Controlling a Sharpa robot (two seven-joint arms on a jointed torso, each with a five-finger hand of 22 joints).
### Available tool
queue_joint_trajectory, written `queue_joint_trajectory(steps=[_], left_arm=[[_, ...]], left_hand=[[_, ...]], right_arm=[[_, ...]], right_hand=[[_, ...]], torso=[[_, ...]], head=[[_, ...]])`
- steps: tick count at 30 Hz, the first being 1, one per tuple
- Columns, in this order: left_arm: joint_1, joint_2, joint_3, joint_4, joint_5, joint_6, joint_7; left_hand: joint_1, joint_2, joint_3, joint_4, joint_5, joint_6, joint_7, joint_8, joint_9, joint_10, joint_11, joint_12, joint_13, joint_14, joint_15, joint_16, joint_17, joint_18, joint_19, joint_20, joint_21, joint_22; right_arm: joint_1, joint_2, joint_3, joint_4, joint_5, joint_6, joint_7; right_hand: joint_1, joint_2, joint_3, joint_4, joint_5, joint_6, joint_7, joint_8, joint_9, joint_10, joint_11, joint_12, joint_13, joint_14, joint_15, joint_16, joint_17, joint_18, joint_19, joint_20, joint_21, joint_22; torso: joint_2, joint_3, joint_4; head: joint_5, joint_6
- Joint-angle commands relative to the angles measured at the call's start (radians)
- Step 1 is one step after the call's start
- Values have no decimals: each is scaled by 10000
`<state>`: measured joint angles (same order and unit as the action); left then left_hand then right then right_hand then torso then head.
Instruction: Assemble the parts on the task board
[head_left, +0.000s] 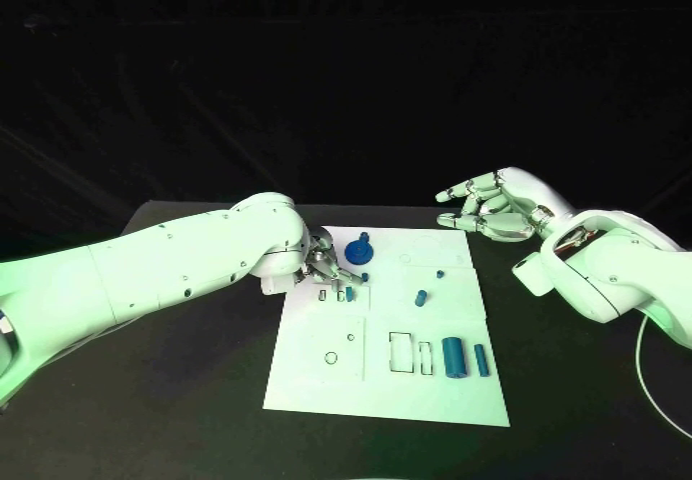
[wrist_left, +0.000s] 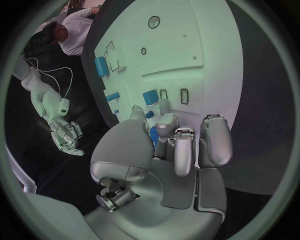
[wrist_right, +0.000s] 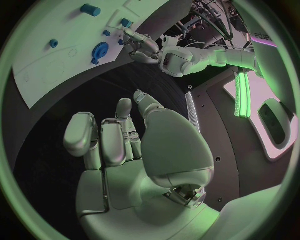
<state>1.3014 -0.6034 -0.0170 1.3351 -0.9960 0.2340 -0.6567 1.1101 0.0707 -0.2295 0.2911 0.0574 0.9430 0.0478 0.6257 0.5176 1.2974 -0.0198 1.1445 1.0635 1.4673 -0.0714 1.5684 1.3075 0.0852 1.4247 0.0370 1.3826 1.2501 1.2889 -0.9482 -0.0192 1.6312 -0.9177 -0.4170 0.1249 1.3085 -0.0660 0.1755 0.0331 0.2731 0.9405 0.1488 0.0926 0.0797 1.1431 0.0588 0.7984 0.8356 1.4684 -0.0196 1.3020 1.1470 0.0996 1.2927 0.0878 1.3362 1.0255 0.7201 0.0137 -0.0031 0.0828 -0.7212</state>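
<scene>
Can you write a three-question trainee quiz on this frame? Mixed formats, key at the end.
1. True or false: the right hand rests on the task board.
2. Which hand is over the board's far-left part, by the round blue part? A) left hand B) right hand C) neither
3. Fill in: the large blue cylinder lies in the board's near-____ part, beside a slimmer blue bar.

Key:
1. False; it hovers off the board's far-right corner, fingers apart, holding nothing.
2. A
3. right
</scene>
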Motion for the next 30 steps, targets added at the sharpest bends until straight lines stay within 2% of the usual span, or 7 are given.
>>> queue_joint_trajectory(steps=[1, 9, 30], left_arm=[[13, 65, 1, -29, -84, 343, -40], [12, 120, -2, 7, -58, 333, -24], [8, 304, -11, -101, 1, 701, -26]], left_hand=[[25, 108, -58, -17, -33, -73, 17, 57, 49, 72, 7, 62, 21, 1035, -62, 24, 2633, -195, 71, -28, 56, 31], [92, 155, -65, -20, -27, -85, 4, 109, 129, 117, -4, 125, 89, 1035, -69, 24, 2633, -210, 103, -34, 105, 115], [572, 331, 24, -71, 59, -179, -30, 273, 450, 177, -35, 215, 189, 1035, -94, 24, 2633, -230, 139, -59, 181, 254]], right_arm=[[-1, 34, 0, -28, 26, 190, -52], [-10, 101, -4, -109, 26, 236, -73], [-27, 201, -13, -185, 23, 387, -185]], right_hand=[[56, 29, 49, 12, 32, 36, 15, 54, -17, -38, -9, -39, -5, 214, -6, -32, -8, 88, -46, -13, -49, -8], [49, 35, 51, 18, 33, 38, 16, 56, -18, -47, -8, -55, -22, 210, -5, -45, -25, 90, -52, -12, -55, -20], [33, 52, 60, 33, 41, 41, 18, 63, -20, -80, -6, -112, -80, 201, -2, -78, -67, 102, -86, -11, -86, -84]], torso=[[6, -3, 2], [7, 1, 20], [13, 10, 7]], head=[[-12, -21], [-24, -48], [-30, -82]])
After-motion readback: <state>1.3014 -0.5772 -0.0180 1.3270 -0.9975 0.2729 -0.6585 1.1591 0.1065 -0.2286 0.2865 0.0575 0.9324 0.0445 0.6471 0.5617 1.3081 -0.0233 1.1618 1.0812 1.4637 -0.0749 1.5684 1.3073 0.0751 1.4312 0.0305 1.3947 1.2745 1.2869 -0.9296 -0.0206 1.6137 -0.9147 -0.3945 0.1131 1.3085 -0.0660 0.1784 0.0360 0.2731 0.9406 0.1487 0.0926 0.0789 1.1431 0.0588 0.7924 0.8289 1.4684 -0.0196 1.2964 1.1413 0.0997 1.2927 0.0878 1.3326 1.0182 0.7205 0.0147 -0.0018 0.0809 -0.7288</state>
